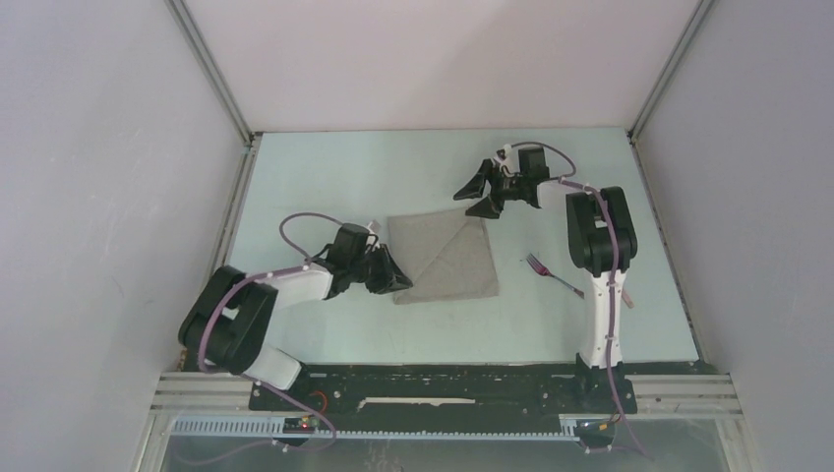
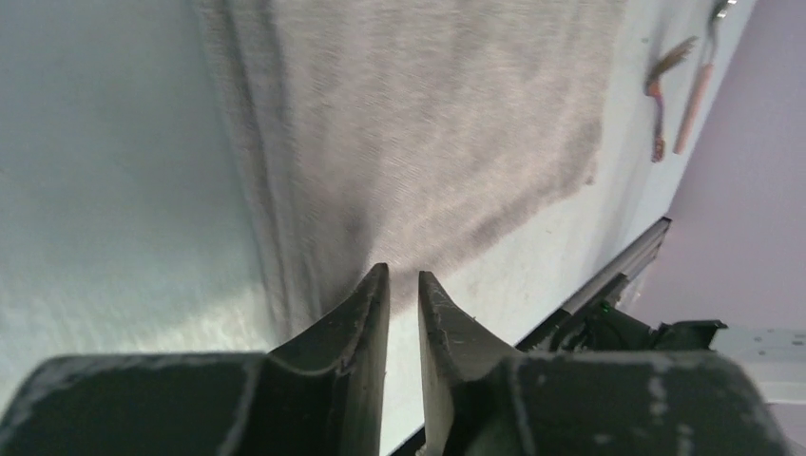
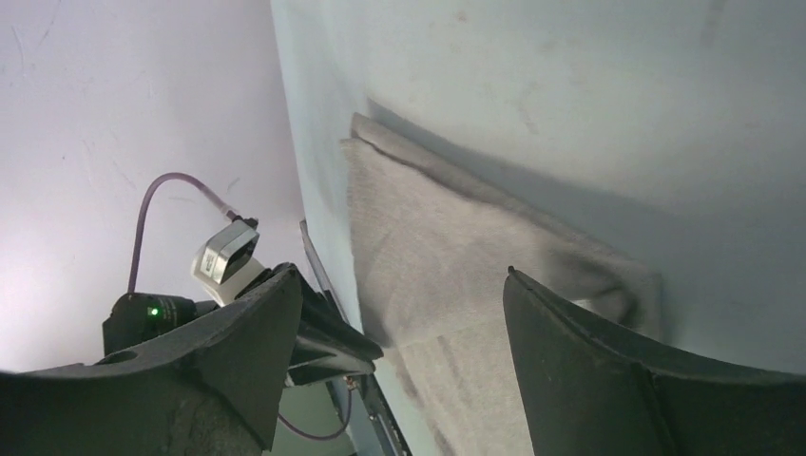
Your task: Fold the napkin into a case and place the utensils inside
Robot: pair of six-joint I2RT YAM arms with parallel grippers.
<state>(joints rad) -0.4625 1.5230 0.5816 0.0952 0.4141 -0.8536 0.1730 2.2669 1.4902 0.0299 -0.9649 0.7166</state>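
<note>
A: Left gripper (image 1: 398, 276)?
B: Low at the napkin's (image 1: 447, 258) left edge. Jaws a slit apart, nothing seen between them.
A: Napkin?
B: Lying flat, with a diagonal fold line across it.
A: Right gripper (image 1: 478, 198)?
B: Over the napkin's far right corner, spread wide, empty.
A: Fork (image 1: 551, 274), spoon (image 2: 696, 100)?
B: Both right of the napkin, apart from it, side by side.

napkin (image 1: 445, 258): matt woven cloth | table (image 1: 325, 177): smooth, matt | fork (image 1: 551, 275) right of napkin: metal | left gripper (image 2: 403, 275): matt, scuffed plastic
</note>
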